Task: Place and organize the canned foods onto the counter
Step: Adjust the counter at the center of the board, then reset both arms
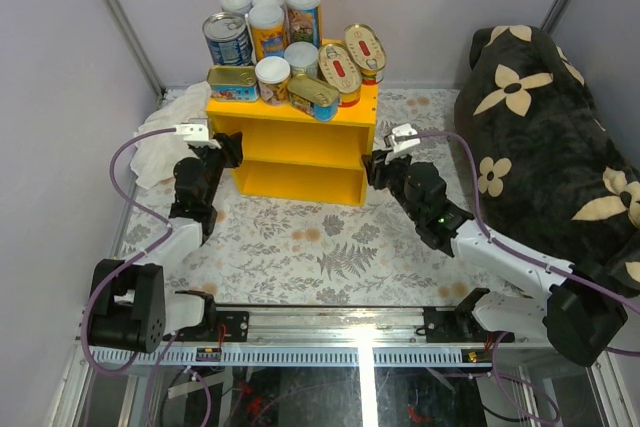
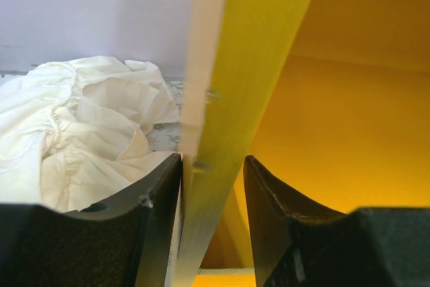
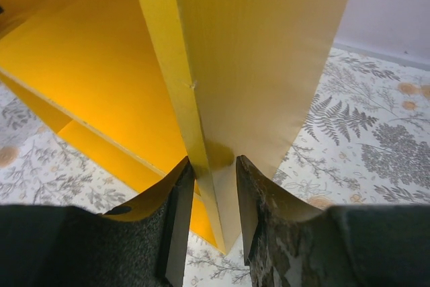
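The canned foods [image 1: 285, 47] stand packed together on the flat top of the yellow counter [image 1: 300, 137]: tall white-lidded cylinders at the back, a blue-labelled steel can [image 1: 228, 39] at the left, flat gold fish tins [image 1: 340, 72] in front and at the right. My left gripper [image 1: 228, 147] clamps the counter's left side wall [image 2: 235, 99], which runs between its fingers [image 2: 161, 193]. On the other side my right gripper [image 1: 375, 162] is shut on the right side wall [image 3: 222, 85], a finger [image 3: 178, 199] on each face.
A crumpled white cloth [image 1: 165, 142] lies against the counter's left side, close behind my left gripper. A large dark floral-patterned cushion [image 1: 550, 137] fills the right. The floral-patterned floor [image 1: 330, 247] spreads in front of the counter. Grey walls close the back and left.
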Available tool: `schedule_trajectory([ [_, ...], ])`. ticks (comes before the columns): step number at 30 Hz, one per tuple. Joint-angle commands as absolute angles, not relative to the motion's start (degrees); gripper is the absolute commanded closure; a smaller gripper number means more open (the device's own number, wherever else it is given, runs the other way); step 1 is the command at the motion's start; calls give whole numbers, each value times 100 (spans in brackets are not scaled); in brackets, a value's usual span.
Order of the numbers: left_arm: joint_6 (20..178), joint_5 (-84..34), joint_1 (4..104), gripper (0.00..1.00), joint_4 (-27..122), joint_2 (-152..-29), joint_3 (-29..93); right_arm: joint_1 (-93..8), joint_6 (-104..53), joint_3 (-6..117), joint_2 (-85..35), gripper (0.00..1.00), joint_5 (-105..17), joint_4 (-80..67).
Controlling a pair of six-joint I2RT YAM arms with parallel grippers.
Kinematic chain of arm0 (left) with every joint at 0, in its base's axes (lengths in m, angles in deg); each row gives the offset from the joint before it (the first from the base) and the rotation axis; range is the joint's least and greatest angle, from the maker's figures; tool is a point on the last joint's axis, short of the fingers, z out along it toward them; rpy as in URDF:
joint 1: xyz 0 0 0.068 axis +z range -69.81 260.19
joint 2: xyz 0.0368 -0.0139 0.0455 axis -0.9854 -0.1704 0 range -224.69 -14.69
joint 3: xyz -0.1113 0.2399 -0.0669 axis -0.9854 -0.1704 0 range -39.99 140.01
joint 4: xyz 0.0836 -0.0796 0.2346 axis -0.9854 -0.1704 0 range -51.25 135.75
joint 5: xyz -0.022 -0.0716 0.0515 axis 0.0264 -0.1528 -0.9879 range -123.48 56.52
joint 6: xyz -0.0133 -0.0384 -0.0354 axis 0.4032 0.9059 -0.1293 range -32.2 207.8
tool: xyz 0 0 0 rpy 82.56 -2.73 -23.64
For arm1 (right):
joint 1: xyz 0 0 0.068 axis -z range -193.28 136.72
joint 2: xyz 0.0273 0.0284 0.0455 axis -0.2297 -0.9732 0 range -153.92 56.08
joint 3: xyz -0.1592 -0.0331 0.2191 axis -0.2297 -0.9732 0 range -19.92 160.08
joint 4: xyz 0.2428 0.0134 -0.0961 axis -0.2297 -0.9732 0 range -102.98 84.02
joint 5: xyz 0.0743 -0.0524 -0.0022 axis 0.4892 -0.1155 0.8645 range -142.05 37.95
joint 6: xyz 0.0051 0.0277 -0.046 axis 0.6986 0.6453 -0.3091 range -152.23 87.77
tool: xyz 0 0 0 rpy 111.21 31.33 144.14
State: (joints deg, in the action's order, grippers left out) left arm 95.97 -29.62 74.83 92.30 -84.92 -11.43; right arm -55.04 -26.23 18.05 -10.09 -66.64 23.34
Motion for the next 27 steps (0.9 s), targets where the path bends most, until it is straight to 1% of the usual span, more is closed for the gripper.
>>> schedule_trajectory([
  [1, 9725, -2340, 7014, 60, 9400, -8653, -1038, -4915, -2401, 2248, -1105, 63, -6916, 2367],
  [9, 9694, -2344, 6762, 60, 9240, -8581, -943, -4493, -2330, 2480, -1146, 62, -6776, 2116],
  [11, 9630, -2424, 6697, 56, 9098, -8499, -891, -4445, -2327, 2564, -1211, 62, -6657, 2038],
  [13, 9550, -2530, 6638, 50, 8897, -8387, -819, -4440, -2296, 2682, -1225, 60, -6503, 1883],
  [14, 9550, -2584, 6631, 43, 8808, -8310, -795, -4438, -2263, 2711, -1211, 57, -6430, 1853],
  [15, 9571, -2670, 6635, 33, 8736, -8216, -784, -4438, -2222, 2736, -1186, 51, -6369, 1824],
  [16, 9609, -2765, 6629, 24, 8653, -8112, -787, -4434, -2196, 2763, -1160, 44, -6318, 1762],
  [19, 9705, -3137, 6630, 9, 8346, -7764, -815, -4435, -2079, 2881, -1042, 26, -6203, 1430],
  [21, 9785, -3534, 6630, 3, 7826, -7521, -730, -4440, -2030, 2924, -968, 15, -6158, 1294],
  [25, 10125, -4000, 6635, 0, 6819, -6847, -634, -4439, -2008, 3129, -883, 1, -6219, 650],
  [27, 10402, -4327, 6618, 0, 6235, -6427, -609, -4439, -1774, 3136, -769, 0, -6250, 251],
])
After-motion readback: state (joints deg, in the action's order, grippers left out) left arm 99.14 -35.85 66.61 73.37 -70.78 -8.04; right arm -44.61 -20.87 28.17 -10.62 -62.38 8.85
